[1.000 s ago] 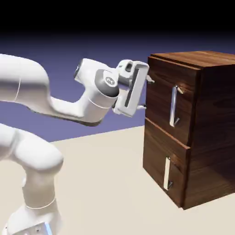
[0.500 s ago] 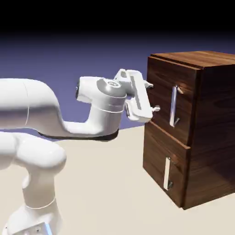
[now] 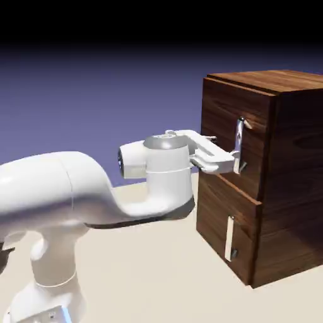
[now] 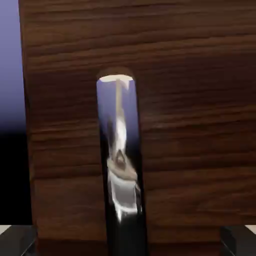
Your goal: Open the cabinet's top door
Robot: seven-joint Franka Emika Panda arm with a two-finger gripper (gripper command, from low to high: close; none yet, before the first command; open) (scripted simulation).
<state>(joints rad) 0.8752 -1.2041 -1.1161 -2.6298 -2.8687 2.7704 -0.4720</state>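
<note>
The cabinet (image 3: 262, 173) stands on a plain beige table (image 3: 145, 252) at the right of the exterior view, its dark reddish-brown wood grain lit from the front and its side face in shadow. Behind it the backdrop (image 3: 94, 88) runs from blue-violet near the table to black at the top. The top door (image 3: 230, 135) sits flush with the cabinet front, closed, above the lower door (image 3: 224, 230), which is also closed and carries a shorter silver handle (image 3: 229, 238). The white arm (image 3: 94, 189) reaches level from the left, and the gripper (image 3: 232, 158) is at the lower part of the top door's handle (image 3: 240, 146). In the hand view that handle (image 4: 120, 165) fills the centre as a reflective vertical bar against the wood, with the two grey fingertips (image 4: 15, 239) showing at the bottom corners, set wide apart on either side of the bar and not touching it. A strip of backdrop shows past the door's left edge.
</note>
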